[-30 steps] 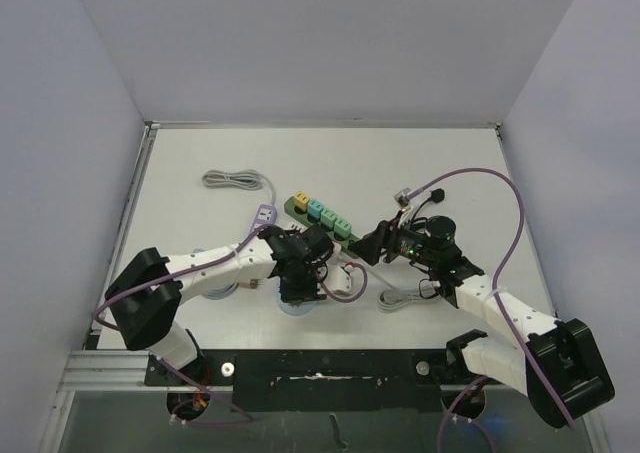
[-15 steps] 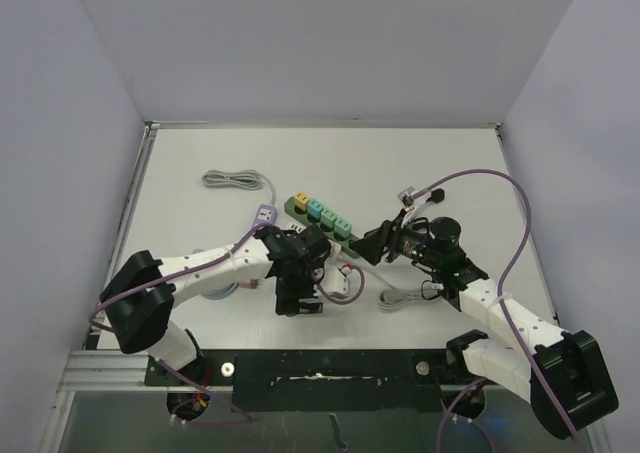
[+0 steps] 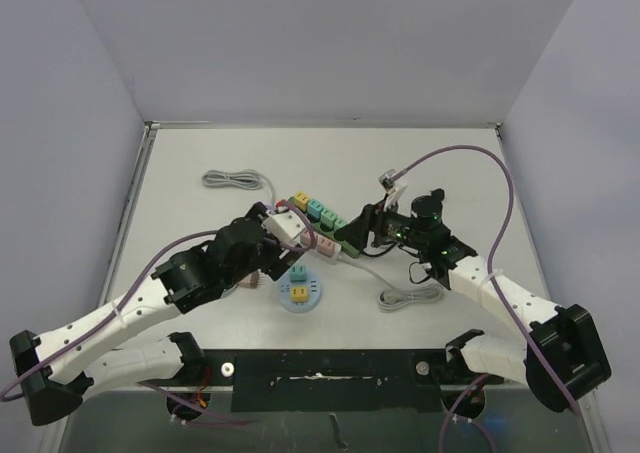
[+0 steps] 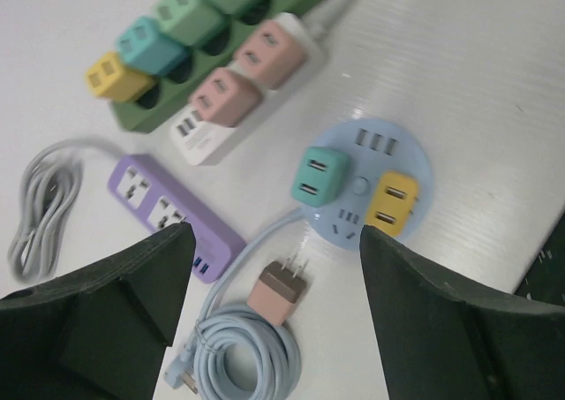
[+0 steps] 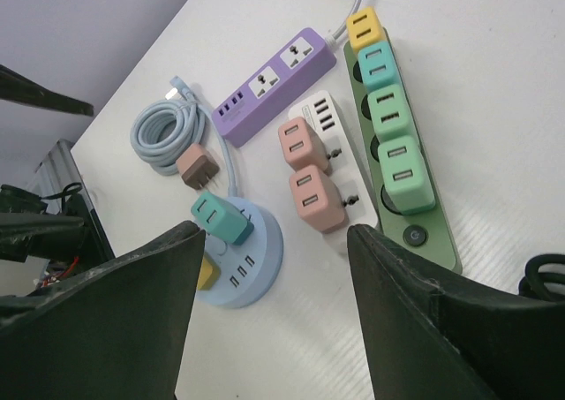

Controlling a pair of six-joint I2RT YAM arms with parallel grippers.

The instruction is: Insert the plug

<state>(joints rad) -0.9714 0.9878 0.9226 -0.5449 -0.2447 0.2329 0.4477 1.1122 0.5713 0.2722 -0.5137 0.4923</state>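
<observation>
The left tool (image 4: pixel 274 237) has let go and lifted off the round blue hub (image 4: pixel 350 226) it was pressed onto a second ago. Its jaws now stand wide apart with nothing between them, and the arm has risen and moved a little toward the far side. The right tool (image 5: pixel 269 241), also open and empty, has edged a little farther and left, above the right end of the green strip (image 5: pixel 415 207). With the hub uncovered, two cubes show seated in its top side by side — the teal plug (image 4: pixel 320 176) on the far side, the yellow plug (image 4: pixel 391 204) on the near side, each with two slots on its face. The hub lies on the counter (image 4: pixel 477 91) just near of the white strip (image 4: pixel 207 139). A brown plug (image 4: pixel 281 285) lies loose to the hub's left. Any lettering is too small to read.
</observation>
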